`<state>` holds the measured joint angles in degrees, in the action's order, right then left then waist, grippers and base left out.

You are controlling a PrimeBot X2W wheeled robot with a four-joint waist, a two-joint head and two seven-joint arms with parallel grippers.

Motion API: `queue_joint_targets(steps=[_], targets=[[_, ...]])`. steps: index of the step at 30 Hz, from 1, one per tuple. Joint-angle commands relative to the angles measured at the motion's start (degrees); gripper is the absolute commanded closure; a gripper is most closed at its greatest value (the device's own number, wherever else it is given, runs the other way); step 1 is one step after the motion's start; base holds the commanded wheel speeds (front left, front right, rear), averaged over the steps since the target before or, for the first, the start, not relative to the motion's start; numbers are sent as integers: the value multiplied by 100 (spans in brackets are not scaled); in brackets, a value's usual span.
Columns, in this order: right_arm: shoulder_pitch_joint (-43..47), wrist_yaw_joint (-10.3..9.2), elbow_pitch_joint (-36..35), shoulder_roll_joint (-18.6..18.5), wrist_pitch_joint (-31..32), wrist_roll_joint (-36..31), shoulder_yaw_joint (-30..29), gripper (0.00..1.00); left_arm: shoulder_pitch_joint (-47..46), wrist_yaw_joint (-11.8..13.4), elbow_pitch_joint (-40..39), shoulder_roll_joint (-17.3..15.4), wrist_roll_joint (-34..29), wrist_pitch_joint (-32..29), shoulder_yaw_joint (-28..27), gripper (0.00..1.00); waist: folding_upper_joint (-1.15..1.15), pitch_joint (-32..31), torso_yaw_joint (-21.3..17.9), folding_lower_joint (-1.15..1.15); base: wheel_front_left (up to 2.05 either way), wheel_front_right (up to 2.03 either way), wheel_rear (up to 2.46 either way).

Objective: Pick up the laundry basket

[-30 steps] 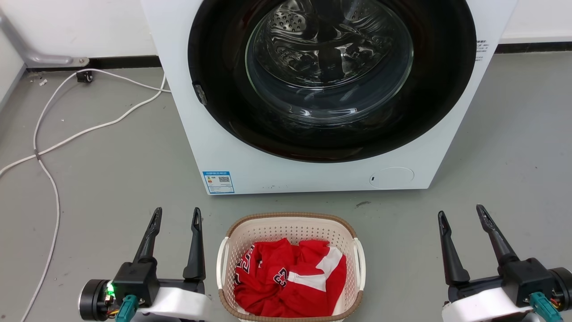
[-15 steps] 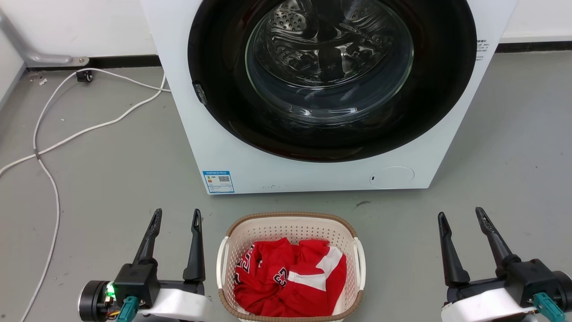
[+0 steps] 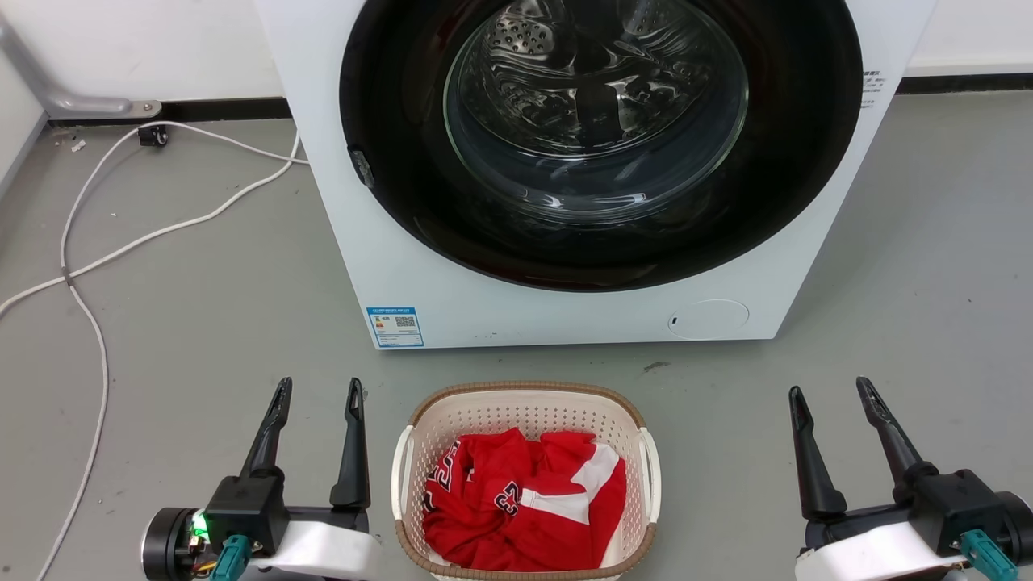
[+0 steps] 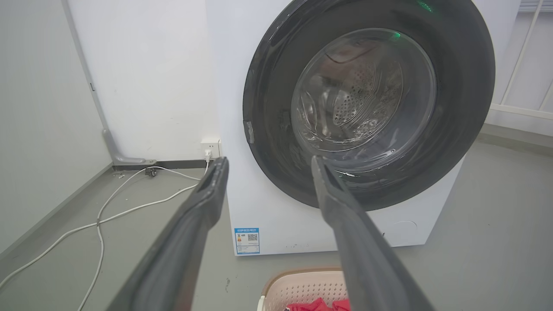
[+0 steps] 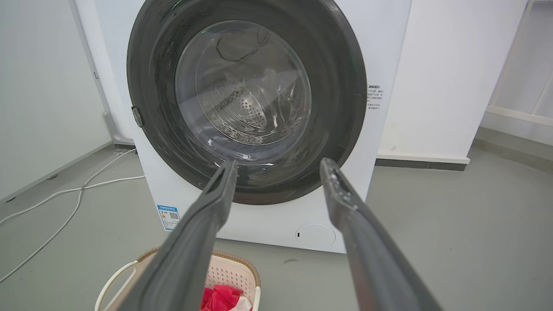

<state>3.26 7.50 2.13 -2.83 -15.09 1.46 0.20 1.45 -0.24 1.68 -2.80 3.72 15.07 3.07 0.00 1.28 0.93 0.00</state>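
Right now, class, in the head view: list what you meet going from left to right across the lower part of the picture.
white cable → left gripper → laundry basket → right gripper

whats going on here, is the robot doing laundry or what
A two-armed robot faces a laundry basket standing on the grey floor in front of a white front-loading washing machine. A red and white jersey lies crumpled inside the basket. The left gripper is open close to the basket's left side, and the right gripper is open farther off on the other side. Neither touches the basket, so it is not yet picked up.
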Motion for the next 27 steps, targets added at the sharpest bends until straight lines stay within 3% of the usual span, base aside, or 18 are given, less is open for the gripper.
queue_joint_targets(steps=[1, 9, 17, 27], targets=[[30, -2, 13, -9, -12, -3, 16, 0, 43, 39, 19, -15, 18, 16, -25, 0, 0, 5, -3, 0, 0, 0, 0], [-119, -2, 64, -9, -12, -55, 25, 0, -112, -13, 237, -14, 43, 16, -128, 0, 0, 93, 2, 0, 0, 0, 0], [-579, -2, 327, -8, -12, -256, 201, 0, -664, -143, 882, -14, 42, 16, -272, 0, 0, 594, 79, 0, 0, 0, 0], [-1640, -3, 1533, -7, -12, -710, 535, 0, -1833, -429, 2348, -181, -93, 16, -423, 0, 0, 1552, 50, 0, 0, 0, 0]])
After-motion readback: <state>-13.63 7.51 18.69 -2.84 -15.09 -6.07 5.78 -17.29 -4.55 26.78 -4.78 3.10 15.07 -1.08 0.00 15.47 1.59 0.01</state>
